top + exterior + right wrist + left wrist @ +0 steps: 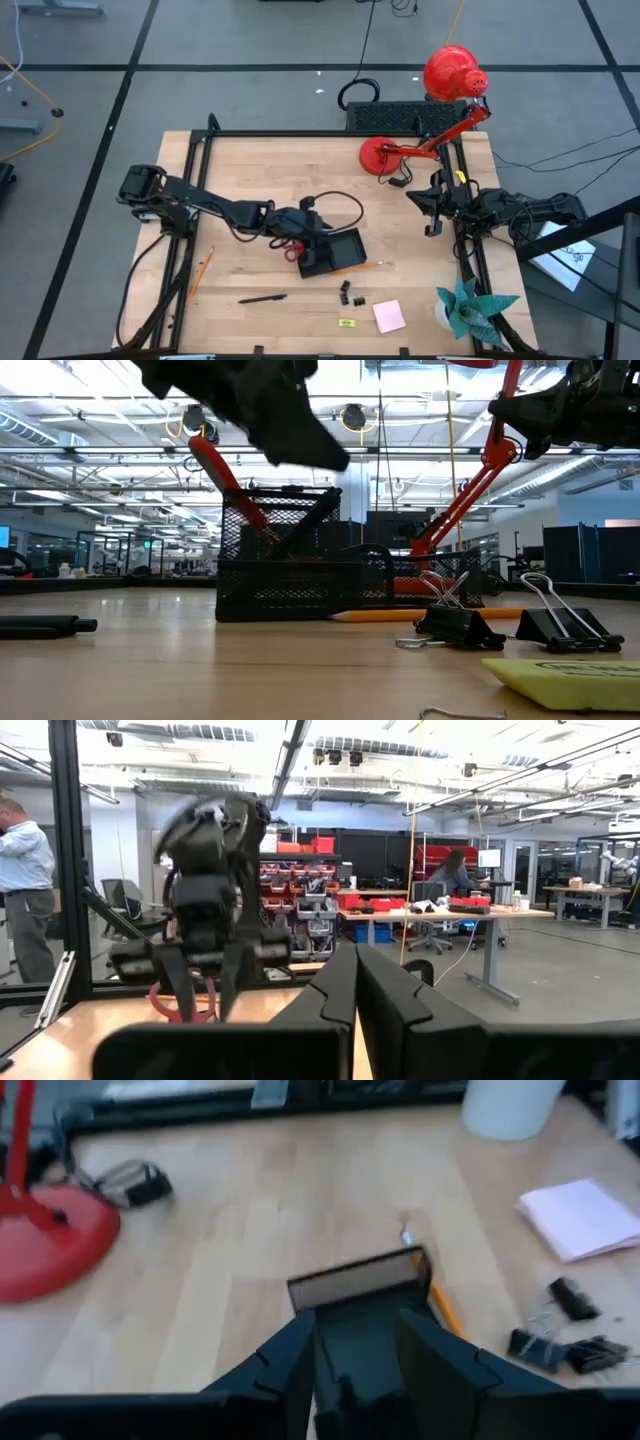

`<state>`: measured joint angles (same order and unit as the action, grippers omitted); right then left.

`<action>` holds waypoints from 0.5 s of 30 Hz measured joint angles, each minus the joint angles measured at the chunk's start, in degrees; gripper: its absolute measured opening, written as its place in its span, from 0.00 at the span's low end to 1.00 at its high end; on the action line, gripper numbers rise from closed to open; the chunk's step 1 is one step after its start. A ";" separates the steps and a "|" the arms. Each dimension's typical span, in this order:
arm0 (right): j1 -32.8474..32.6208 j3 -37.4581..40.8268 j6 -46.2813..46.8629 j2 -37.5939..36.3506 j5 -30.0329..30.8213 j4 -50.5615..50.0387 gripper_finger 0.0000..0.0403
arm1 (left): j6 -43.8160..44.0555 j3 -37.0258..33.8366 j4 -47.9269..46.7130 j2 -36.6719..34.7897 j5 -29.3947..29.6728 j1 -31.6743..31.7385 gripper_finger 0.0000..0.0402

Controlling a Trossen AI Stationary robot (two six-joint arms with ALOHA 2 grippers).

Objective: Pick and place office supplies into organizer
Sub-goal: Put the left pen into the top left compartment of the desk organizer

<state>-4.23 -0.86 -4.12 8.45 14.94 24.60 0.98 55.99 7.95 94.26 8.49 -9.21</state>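
Note:
The black mesh organizer (342,250) (290,575) stands mid-table. The red-handled scissors (291,250) (222,478) stand slanting in it, handles up and leaning out over its left rim. My left gripper (316,238) (356,1370) hangs open just above the organizer (355,1285) and, as far as shows, touches nothing. An orange pencil (367,265) (443,1308) lies against the organizer's near side. Black clips (350,292), a pink sticky pad (389,316), a yellow-green piece (347,323), a black pen (262,298) and another orange pencil (201,274) lie on the table. My right gripper (432,208) (356,988) waits shut at the right.
A red desk lamp (420,140) stands at the far right, its base (45,1245) beyond the organizer. A teal paper plant (470,308) sits at the near right corner. A black ribbed box (395,115) lies behind the lamp. Bare wood stretches left of the pen.

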 joint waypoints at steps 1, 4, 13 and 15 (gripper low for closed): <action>0.02 0.00 0.00 -0.02 0.00 0.02 0.01 | -0.50 0.36 -0.17 -0.51 0.07 -0.14 0.36; 0.01 0.00 0.05 -0.01 0.00 0.24 0.01 | -0.72 1.28 -2.48 -2.89 0.13 -0.93 0.37; 0.01 -0.02 0.22 -0.02 0.00 -0.20 0.01 | 17.48 7.23 -37.91 -11.94 5.50 -12.83 0.37; 0.02 -0.02 0.22 -0.02 0.00 -0.24 0.01 | 23.31 7.16 -39.55 -12.31 5.52 -17.28 0.37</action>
<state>-4.21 -0.88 -3.90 8.43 14.94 24.36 24.29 63.15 -31.60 81.95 14.00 -26.49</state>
